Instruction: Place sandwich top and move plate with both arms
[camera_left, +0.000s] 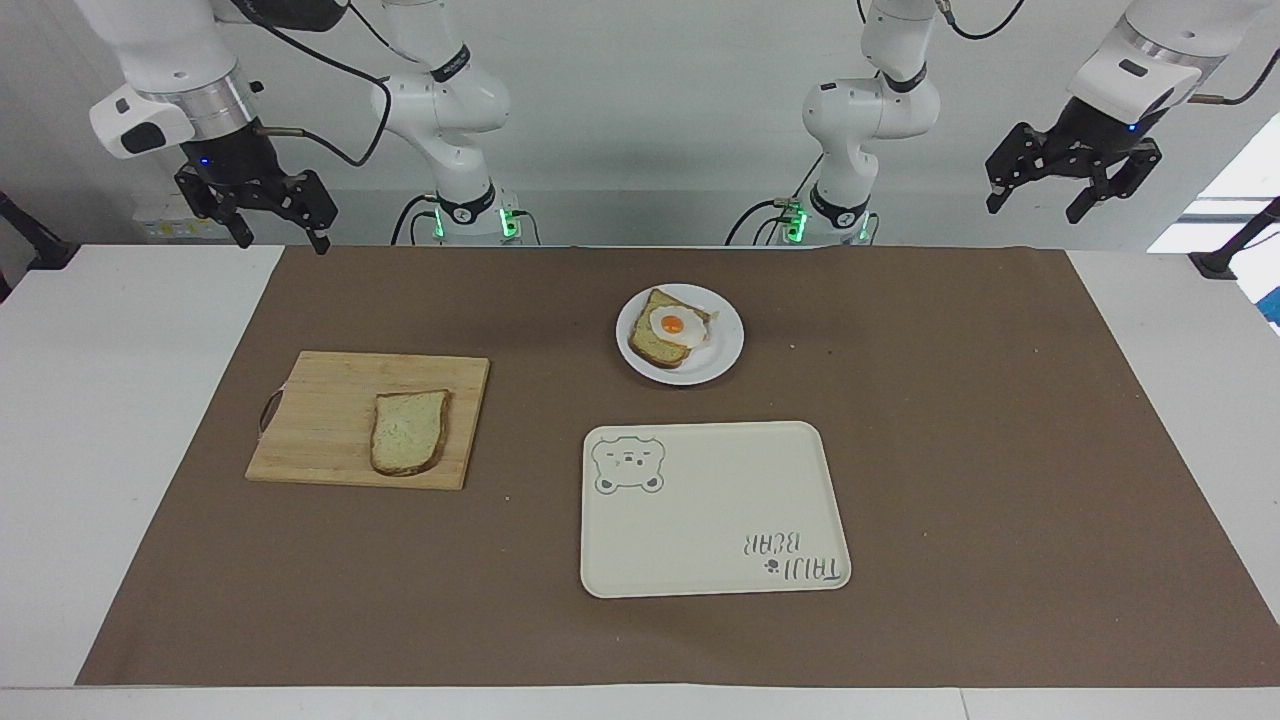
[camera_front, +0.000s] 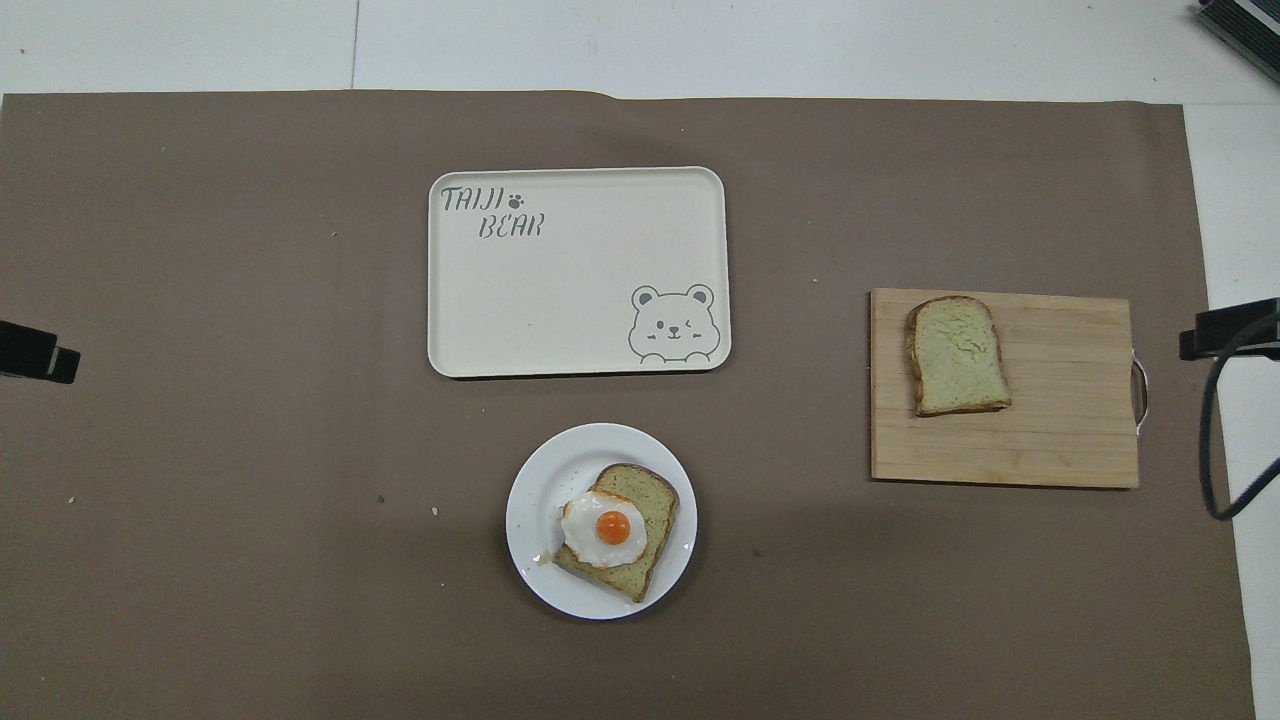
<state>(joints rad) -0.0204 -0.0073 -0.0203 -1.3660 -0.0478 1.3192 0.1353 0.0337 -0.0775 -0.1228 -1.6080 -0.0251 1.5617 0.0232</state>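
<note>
Both claws, right claw (camera_left: 268, 222) and left claw (camera_left: 1073, 186), hang spread above the table's sides, empty. Sandwich top (camera_left: 408, 431) lies on the cutting board (camera_left: 320, 420); soft, light, I'd pinch its crust edges gently.

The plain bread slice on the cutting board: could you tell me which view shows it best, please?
The overhead view: it looks almost straight down on the plain bread slice, showing its crust outline and cracked face on the cutting board. The facing view shows the same slice foreshortened.
</note>
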